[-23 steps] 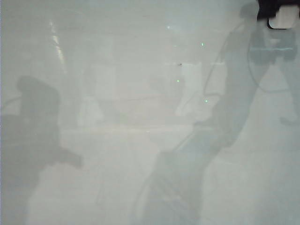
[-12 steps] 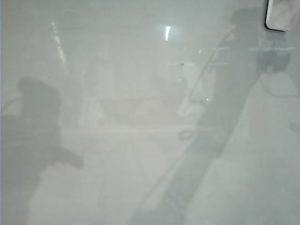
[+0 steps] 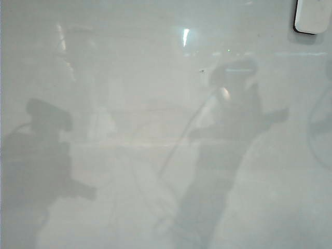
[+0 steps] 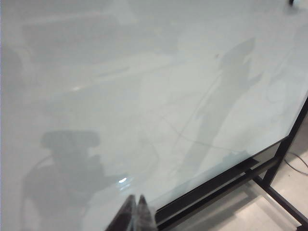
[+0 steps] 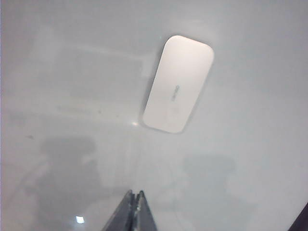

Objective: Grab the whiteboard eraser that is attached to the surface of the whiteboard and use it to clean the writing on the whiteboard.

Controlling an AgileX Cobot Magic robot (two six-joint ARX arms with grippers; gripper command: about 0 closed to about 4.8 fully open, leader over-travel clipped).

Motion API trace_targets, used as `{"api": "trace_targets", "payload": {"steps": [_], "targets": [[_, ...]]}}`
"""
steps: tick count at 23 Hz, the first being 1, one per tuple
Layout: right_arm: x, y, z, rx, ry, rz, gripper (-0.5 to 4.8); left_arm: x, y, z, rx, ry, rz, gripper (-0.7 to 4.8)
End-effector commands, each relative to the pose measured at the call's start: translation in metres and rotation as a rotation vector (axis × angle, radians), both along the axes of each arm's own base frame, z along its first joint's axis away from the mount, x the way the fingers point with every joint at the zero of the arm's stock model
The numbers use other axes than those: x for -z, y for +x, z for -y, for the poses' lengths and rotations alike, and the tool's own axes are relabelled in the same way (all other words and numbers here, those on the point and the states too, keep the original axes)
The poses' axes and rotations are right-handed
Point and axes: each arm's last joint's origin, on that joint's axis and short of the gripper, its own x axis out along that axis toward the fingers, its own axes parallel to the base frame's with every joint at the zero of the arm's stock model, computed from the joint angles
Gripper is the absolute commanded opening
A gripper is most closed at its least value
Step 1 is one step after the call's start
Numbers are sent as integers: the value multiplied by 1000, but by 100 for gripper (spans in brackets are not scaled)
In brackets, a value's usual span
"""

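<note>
A: Where's the whiteboard eraser [image 5: 177, 83]?
B: Stuck flat on the whiteboard [image 5: 57, 57], near its far right corner; right tool [image 5: 135, 206] clenched empty short of it, left tool [image 4: 135, 211] pinched too, moving, clear of it

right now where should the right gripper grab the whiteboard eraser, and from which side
Come level and straight at the whiteboard eraser, which lies flat on the whiteboard, and pinch its two long edges at mid-length: that is its narrow span. The right gripper is shut and apart from it, so it would need to open first.
</note>
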Motion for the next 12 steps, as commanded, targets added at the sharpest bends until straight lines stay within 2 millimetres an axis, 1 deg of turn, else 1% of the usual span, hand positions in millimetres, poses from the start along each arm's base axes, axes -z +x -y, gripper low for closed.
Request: {"api": "trace_targets", "payload": {"steps": [1,2,3,4,5,6,7,9,11,12], "targets": [[6,-29,0,-15,64,103,-7,14,13,3,3,-5,9,-5],[12,-38,0,-17,85,135,-7,21,18,4,4,-4,7,-5],[22,-47,-1,-28,107,176,-6,29,24,5,4,-4,3,-5],[27,-51,-1,-37,113,195,-6,34,27,5,4,-3,0,-5],[41,-57,-1,-49,112,234,-6,40,31,6,3,-2,-1,-5],[50,-58,-1,-60,115,242,-6,43,34,7,3,-3,3,-5],[62,-52,-2,-93,158,219,-6,50,38,8,2,-4,9,-5],[76,-39,-5,-178,253,126,-6,60,43,8,-7,-3,7,-5],[93,-25,-6,-229,285,98,-6,72,48,9,-8,4,-21,-5],[98,-22,-6,-228,286,92,-6,76,49,9,-12,7,-33,-5]]}}
